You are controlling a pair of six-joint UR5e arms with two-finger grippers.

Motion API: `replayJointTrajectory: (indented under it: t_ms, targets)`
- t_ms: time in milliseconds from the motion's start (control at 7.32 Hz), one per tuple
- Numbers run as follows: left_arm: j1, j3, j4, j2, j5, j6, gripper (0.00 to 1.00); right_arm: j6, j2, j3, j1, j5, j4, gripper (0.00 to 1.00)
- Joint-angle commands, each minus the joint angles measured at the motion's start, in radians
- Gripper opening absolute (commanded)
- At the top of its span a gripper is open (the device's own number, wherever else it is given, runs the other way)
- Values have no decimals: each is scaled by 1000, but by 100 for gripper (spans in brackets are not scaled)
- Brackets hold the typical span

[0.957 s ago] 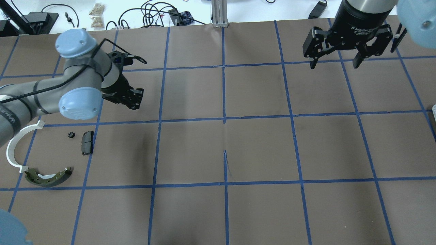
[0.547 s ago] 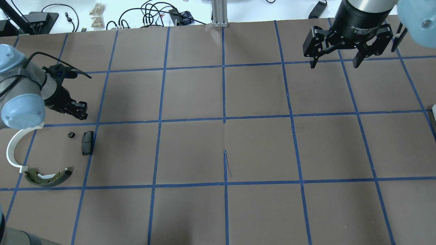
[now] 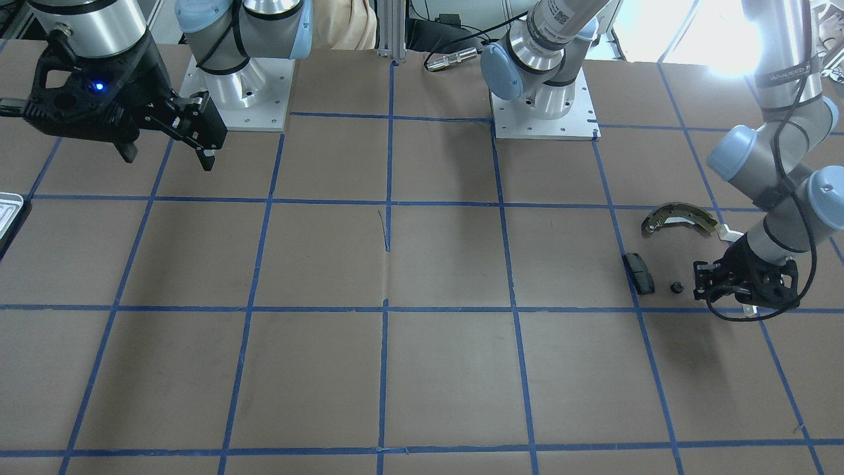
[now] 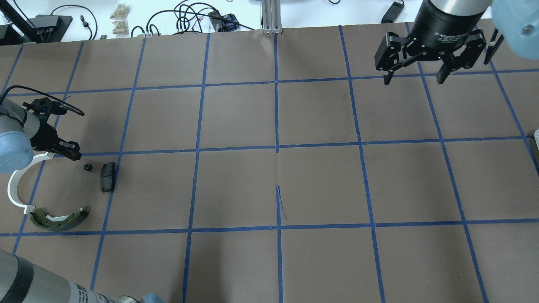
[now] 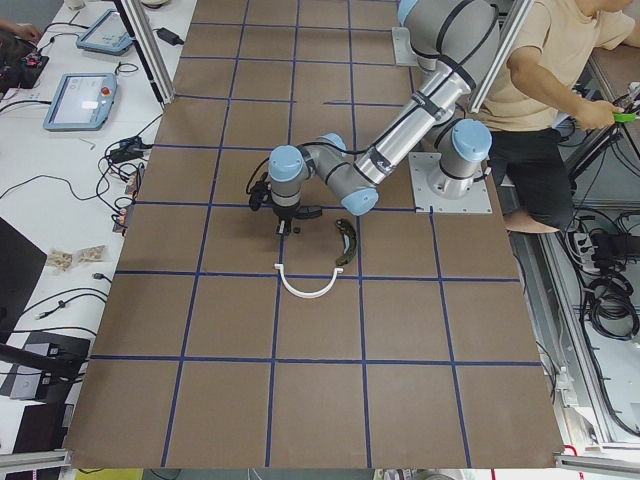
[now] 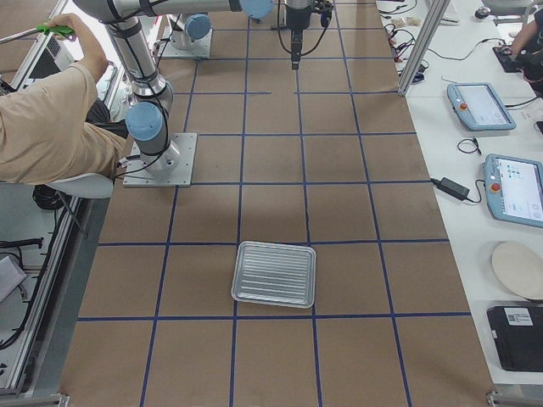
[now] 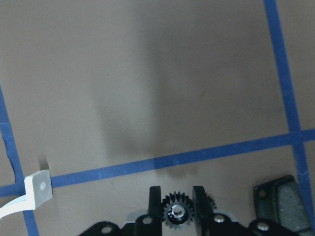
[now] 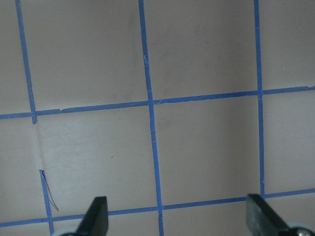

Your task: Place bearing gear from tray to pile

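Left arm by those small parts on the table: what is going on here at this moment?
The left gripper is shut on a small bearing gear and hangs low at the edge of the pile: the brake shoe, the white half-ring, the black pad and a small black part. The gear is not yet set down. The right gripper is open and empty, over the table far from the pile. The tray looks empty.
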Motion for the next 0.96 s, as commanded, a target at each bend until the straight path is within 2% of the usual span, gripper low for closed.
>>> replayJointTrajectory:
  t_ms: [0, 137, 273, 410, 547, 683, 820]
  targets:
    - [9, 16, 4, -16, 0, 5, 12, 0, -1, 0, 0, 0, 1, 100]
    - [9, 8, 2, -16, -3, 5, 52, 0, -1, -2, 0, 3, 0, 100]
    - [9, 8, -7, -14, -4, 4, 60, 0, -1, -3, 0, 2, 0, 100]
    - [7, 2, -12, -13, -6, -5, 77, 0, -1, -3, 0, 0, 0, 100]
    - [7, 3, -44, 4, -4, -7, 82, 0, -1, -3, 0, 0, 1, 100]
    - [-2, 31, -102, 19, -4, -8, 84, 0, -1, -2, 0, 0, 1, 100]
    - [-25, 93, -193, 48, -4, -55, 85, 0, -1, -3, 0, 0, 1, 100]
